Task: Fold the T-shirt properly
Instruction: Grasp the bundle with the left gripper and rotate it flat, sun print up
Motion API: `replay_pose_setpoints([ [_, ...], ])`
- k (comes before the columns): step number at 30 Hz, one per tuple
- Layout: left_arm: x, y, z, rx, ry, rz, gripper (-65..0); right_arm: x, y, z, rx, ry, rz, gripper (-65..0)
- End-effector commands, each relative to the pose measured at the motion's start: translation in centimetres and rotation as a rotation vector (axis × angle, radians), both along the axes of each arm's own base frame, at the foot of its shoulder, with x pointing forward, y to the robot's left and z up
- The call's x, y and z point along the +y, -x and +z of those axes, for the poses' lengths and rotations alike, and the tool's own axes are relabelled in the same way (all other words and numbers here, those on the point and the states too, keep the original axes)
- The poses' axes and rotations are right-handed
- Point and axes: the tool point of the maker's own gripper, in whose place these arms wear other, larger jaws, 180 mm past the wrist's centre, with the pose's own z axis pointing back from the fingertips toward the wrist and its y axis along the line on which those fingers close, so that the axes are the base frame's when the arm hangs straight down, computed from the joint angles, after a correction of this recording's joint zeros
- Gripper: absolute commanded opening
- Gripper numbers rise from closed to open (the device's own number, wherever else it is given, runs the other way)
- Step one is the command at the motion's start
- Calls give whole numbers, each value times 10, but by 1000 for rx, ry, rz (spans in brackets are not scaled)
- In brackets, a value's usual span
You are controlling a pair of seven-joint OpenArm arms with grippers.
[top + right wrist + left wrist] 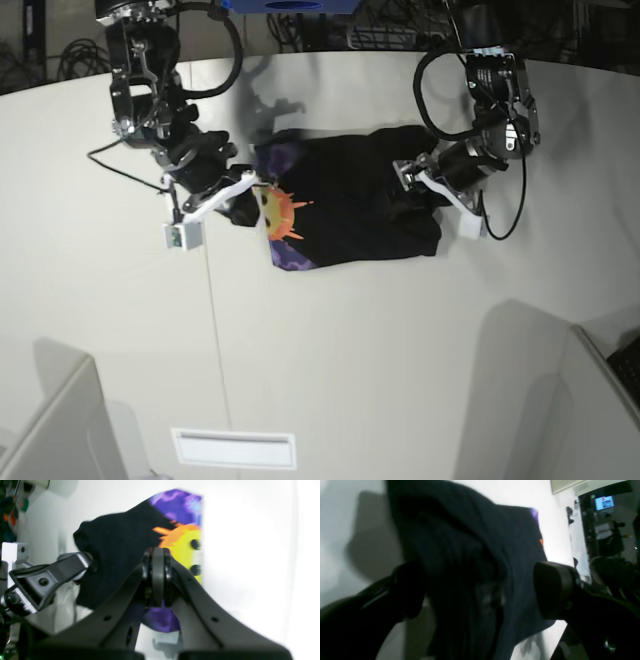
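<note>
**T-shirt partly folded, both grippers at its ends**

Table point(330, 350): a pale, flat surface that carries the whole scene in the base view.

T-shirt point(350, 205): lies bunched near the middle of the table's far half, mostly black side up. The orange-yellow sun face and purple print show at the end toward the right arm. Black cloth is heaped at the opposite end.

Left gripper point(480, 590): stands at the heaped black end. Its two fingers are spread wide, one on each side of a raised fold of cloth. The wrist view is blurred, and contact with the cloth cannot be confirmed.

Right gripper point(157, 577): sits at the printed end, fingers pressed fully together. Whether cloth is pinched between the tips cannot be told; the print shows directly behind them.
</note>
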Motion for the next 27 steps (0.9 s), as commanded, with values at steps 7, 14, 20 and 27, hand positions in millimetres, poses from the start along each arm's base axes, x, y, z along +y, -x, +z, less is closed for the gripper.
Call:
replay_pose_setpoints([
  [7,-32,12,-24,113,-20,-122,-336,-36,-4,13,-93,31,-26,-650],
  [14,-10,-9,-31,203,-110,-106,-650,-82,5,6,-68,77,-139,-650],
  [20,-7,-31,-16,117,-447,-479,-650,-109,19,-4,-29,107,-206,-650],
  [27,-13,-41,3,-39,-834,-896,-650,-125,30,-9,-4,126,-244,-650],
])
